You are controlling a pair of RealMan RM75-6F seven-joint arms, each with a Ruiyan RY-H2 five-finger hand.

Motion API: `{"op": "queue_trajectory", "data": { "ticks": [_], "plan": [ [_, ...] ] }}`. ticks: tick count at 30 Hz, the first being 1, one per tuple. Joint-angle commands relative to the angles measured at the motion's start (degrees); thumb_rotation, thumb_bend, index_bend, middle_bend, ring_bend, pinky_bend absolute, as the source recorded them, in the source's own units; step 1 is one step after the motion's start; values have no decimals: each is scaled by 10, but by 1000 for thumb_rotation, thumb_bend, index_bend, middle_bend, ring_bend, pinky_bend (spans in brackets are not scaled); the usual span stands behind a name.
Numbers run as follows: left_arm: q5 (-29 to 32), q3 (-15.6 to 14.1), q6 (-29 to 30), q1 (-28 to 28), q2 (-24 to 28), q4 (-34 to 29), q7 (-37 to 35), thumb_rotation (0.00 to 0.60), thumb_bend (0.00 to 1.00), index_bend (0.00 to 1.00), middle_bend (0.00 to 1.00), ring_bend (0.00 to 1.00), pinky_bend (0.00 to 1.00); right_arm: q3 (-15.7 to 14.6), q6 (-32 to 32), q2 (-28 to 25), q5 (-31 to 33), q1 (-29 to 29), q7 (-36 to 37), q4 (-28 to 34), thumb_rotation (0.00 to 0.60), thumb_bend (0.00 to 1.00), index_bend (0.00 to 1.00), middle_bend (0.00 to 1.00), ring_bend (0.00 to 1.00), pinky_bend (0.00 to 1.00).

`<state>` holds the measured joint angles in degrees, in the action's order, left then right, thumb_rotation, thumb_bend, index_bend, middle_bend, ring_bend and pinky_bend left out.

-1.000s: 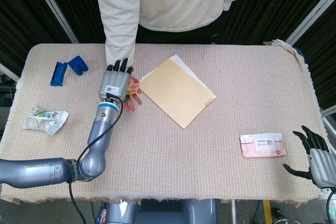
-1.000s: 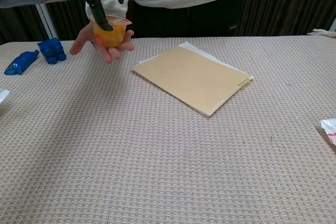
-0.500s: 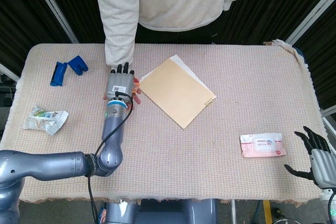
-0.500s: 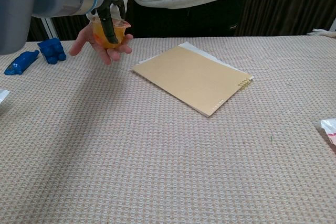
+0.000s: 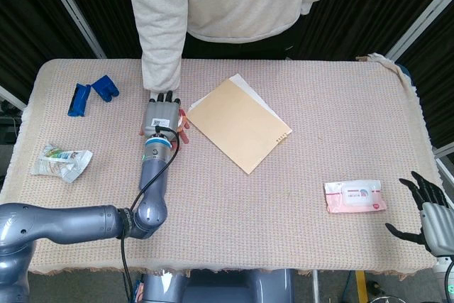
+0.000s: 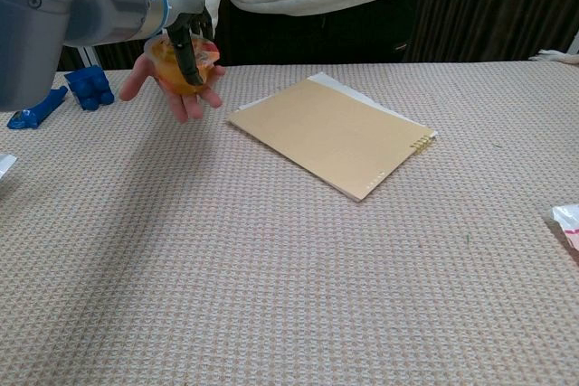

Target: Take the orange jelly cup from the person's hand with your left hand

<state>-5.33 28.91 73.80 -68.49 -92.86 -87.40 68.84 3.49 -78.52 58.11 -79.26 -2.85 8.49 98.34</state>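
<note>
Orange jelly cup (image 6: 178,65) sits in the person's hand (image 6: 172,88), above the far-left part of the desk (image 6: 289,268), just left of the tan notebook (image 6: 333,135). My left hand (image 6: 185,38) is over it w/ dark fingers wrapped down the cup's side. My right hand (image 5: 428,207) hangs off the desk's near-right edge, fingers spread, holding nothing.

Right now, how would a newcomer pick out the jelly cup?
Look to the far left of the table, in front of the person in the grey sweater. The person's hand is held out palm up there, and the left hand closes over the orange jelly cup, the only translucent orange thing.
</note>
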Motion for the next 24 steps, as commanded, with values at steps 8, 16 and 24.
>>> {"op": "queue_trajectory", "data": {
  "ticks": [8, 16, 24],
  "plan": [
    [-109, -23, 22, 9, -6, -19, -69, 600, 565, 797, 548, 482, 538, 1, -4, 1, 0, 1, -1, -1, 600, 74, 147, 0, 0, 0],
    [-167, -29, 47, 44, 47, -136, -112, 600, 565, 804, 551, 484, 538, 1, -6, 2, 0, 2, -4, -2, 600, 73, 147, 0, 0, 0],
    [-253, -94, 83, 124, 148, -321, -144, 600, 565, 809, 552, 484, 535, 1, -11, 0, 3, 6, -4, 0, 600, 74, 147, 0, 0, 0]
  ]
}}
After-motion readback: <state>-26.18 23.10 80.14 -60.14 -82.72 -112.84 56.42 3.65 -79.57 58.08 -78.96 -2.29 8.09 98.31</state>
